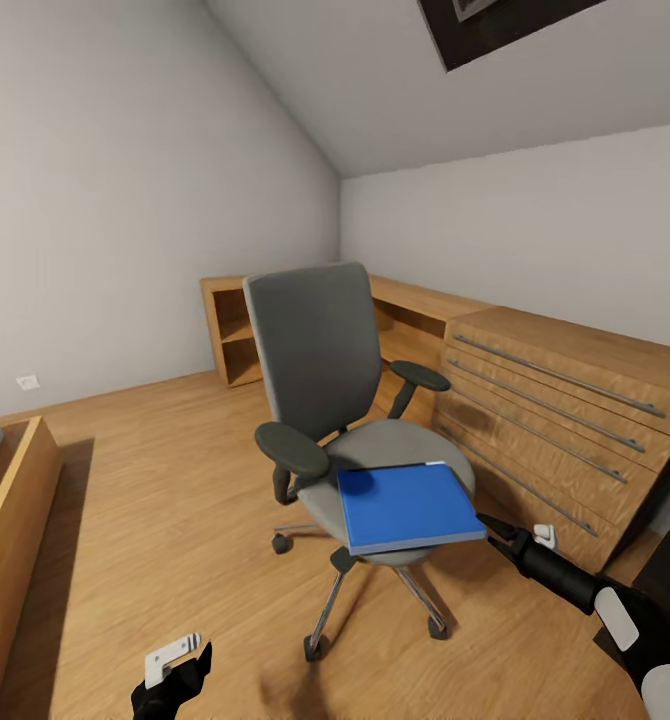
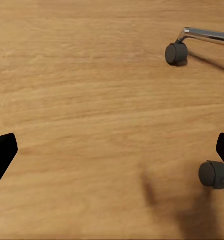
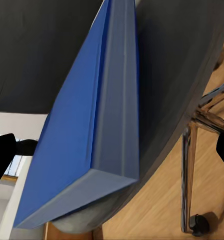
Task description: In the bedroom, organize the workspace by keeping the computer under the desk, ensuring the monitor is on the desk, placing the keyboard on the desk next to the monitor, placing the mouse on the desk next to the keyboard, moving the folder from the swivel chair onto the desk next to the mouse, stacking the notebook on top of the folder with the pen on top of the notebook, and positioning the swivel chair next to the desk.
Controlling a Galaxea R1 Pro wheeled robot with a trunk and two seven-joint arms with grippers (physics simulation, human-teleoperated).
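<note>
The swivel chair (image 1: 320, 360) stands mid-floor with its grey back tall, its black armrests out and its chrome star base on castors. A flat blue folder (image 1: 410, 506) lies on the grey seat, its near edge hanging over the seat's front. My right gripper (image 1: 497, 527) is open just off the folder's right corner, level with the seat. In the right wrist view the folder (image 3: 99, 125) fills the space ahead of the spread right gripper (image 3: 114, 152), untouched. My left gripper (image 1: 197, 662) hangs open low over the floor, left of the chair base.
A light wooden drawer chest (image 1: 565, 420) runs along the right wall behind the chair, with an open wooden shelf unit (image 1: 237, 345) at the back. A wooden frame (image 1: 10, 520) borders the left. Two chair castors (image 2: 175, 52) (image 2: 214, 175) sit on the wood floor (image 2: 91, 100).
</note>
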